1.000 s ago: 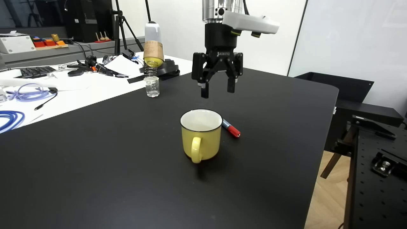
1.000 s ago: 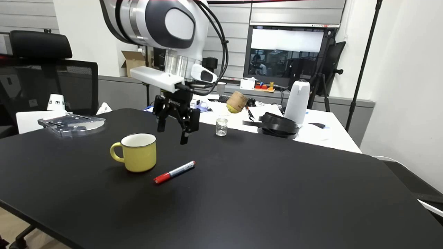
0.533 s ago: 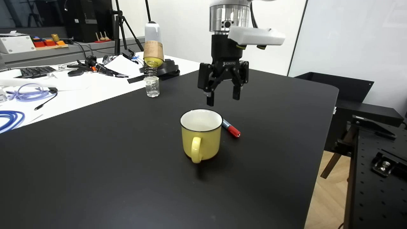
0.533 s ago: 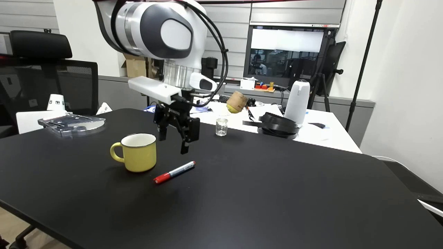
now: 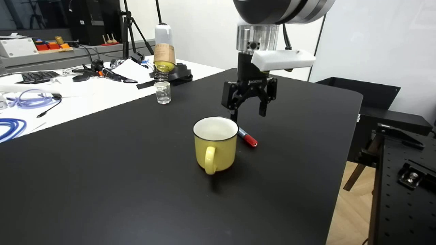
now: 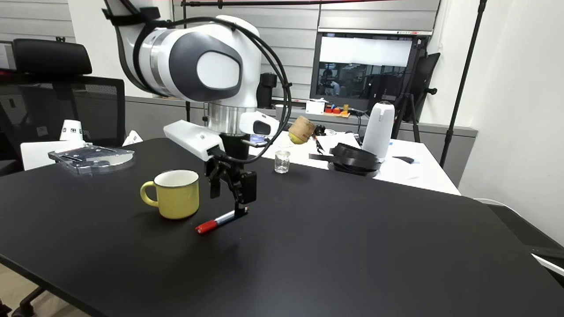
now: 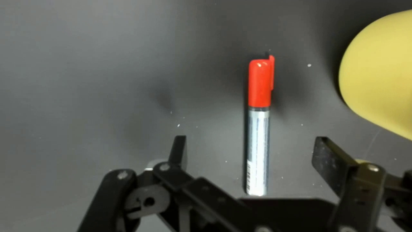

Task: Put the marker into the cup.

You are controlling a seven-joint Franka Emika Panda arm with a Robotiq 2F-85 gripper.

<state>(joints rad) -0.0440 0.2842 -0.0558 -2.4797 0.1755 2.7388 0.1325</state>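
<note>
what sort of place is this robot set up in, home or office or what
Probably a robotics lab or an office used as one, I can't be sure which: the exterior views show a keyboard on a cluttered white desk, a black tripod and a mesh-backed office chair.

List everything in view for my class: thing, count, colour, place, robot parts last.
Table: 1, black, foreground
Mug: 1, yellow, white inside, upright on the table
Marker: 1, red cap, silvery barrel, lying beside the mug
Desk: 1, white, beside the table
Small glass: 1, clear, on the table near the desk
Wrapped item: 1, brown and yellow, above the glass in both exterior views
Keyboard: 1, black, on the desk
Office chair: 1, black, beyond the table
Tripod: at least 1, black, background
Clutter: too jumbled to count, mixed colours, on the desk
Arm: 1, white and grey, above the table
Gripper: 1, black, open, over the marker
</note>
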